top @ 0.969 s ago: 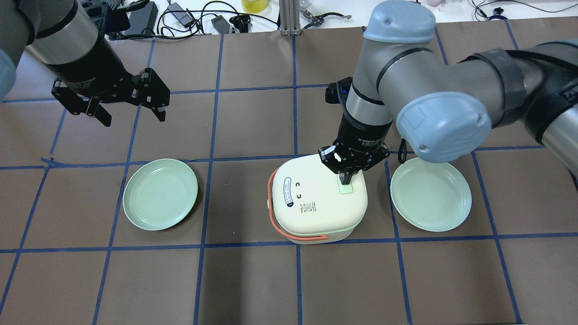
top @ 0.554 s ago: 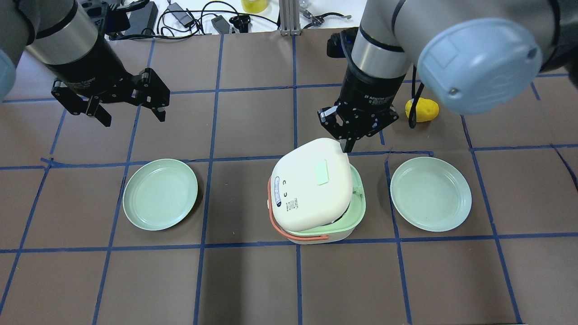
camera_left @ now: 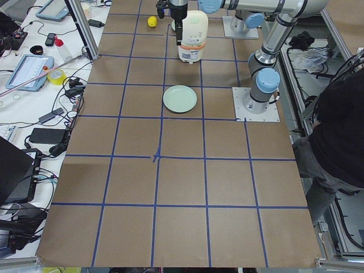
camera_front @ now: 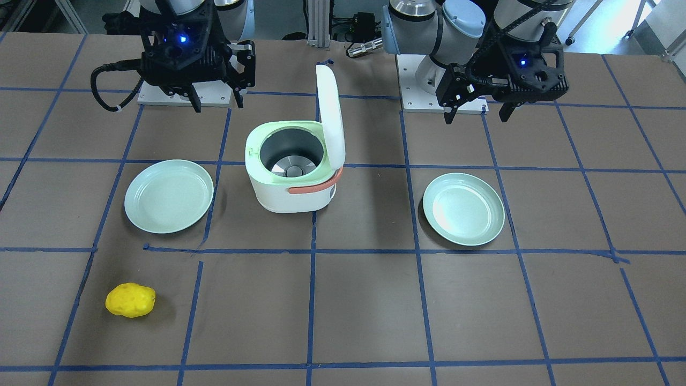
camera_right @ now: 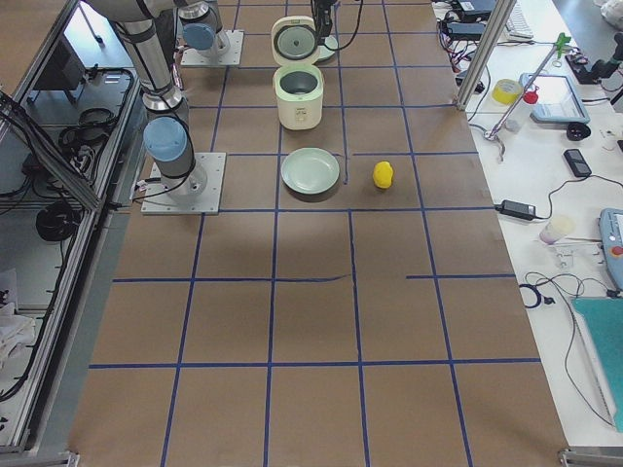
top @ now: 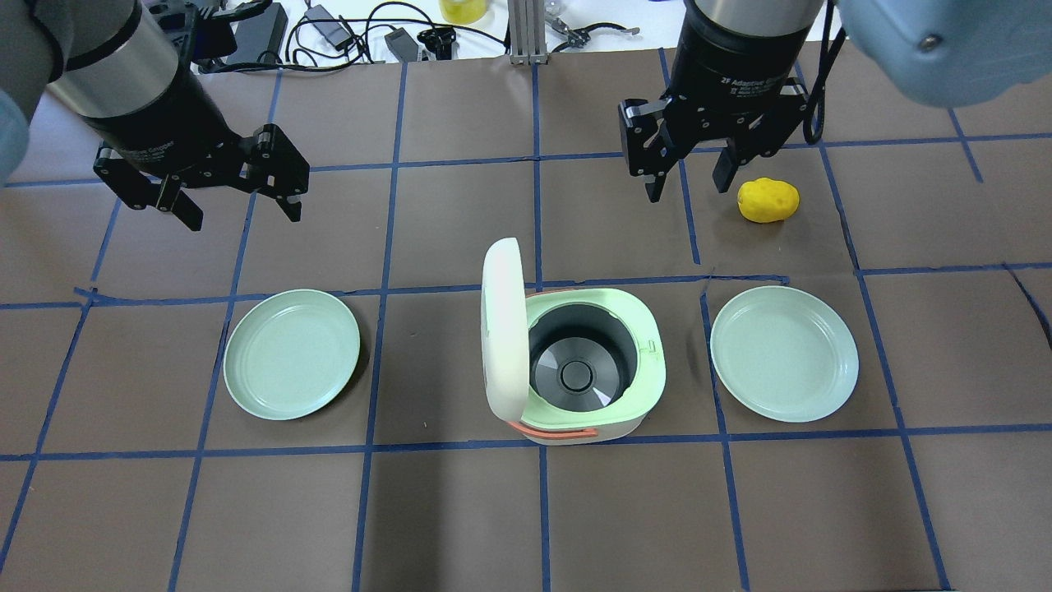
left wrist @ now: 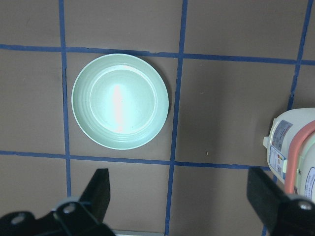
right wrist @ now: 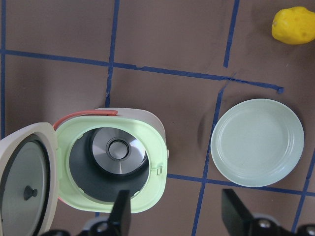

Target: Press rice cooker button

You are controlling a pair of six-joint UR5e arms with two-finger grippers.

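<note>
Front-facing view: a white cooker (camera_front: 284, 195) stands at the middle of a brown table (camera_front: 364, 300) marked with blue tape lines. Its lid (camera_front: 328, 107) is upright on the hinge, so the green rim (camera_front: 251, 153) and metal pot (camera_front: 292, 153) are exposed. A salmon handle (camera_front: 316, 187) lies low against the body on the lid side. A pale green plate sits on each side of the cooker: the right plate (camera_front: 169, 203) on the view's left and the left plate (camera_front: 463, 209) on the view's right. A yellow lump (camera_front: 130, 300) lies near the camera, well apart from the cooker. The right gripper (camera_front: 217, 102) and left gripper (camera_front: 477, 112) hang above the table near the robot's base, both with jaws spread.

Overhead view: the cooker sits between the two plates, with its lid on the side toward the left plate. The right gripper is beyond the cooker, just beside the yellow lump. The left gripper hovers beyond the left plate.

Left side view: the cooker is at the far end of the table, past the left plate. A person (camera_left: 341, 114) in dark clothes stands at the right edge.

Right side view: the lid's inner face shows. The yellow lump lies near the right plate.

Left wrist view: wide-open jaws frame the left plate, and the cooker's edge shows at the right.

Right wrist view: parted jaws frame the open pot and the right plate.
</note>
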